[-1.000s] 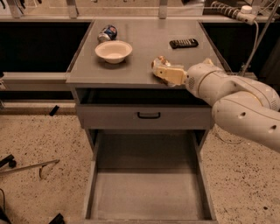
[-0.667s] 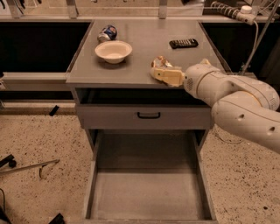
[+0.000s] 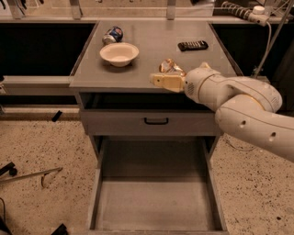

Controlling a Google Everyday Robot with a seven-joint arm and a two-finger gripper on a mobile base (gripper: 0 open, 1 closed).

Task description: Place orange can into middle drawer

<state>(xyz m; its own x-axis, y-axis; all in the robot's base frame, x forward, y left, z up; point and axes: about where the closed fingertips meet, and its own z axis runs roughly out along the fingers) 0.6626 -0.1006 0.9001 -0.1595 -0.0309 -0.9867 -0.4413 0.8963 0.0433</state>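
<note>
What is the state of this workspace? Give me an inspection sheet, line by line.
Surface: grey cabinet top, flat, carrying several items.
Job's things: orange can near the top's front edge, right against the gripper; middle drawer pulled open, floor bare, can not in it.
Clutter: white bowl; blue-and-white can behind it; black remote at the back right.
Gripper: gripper at the top's front edge, beside the orange can; it is not holding the can.
Cables: white cable hanging at the right, below a power strip.
Surroundings: drawer front with a black handle above the open drawer; speckled floor; thin rod lying on it at left.
</note>
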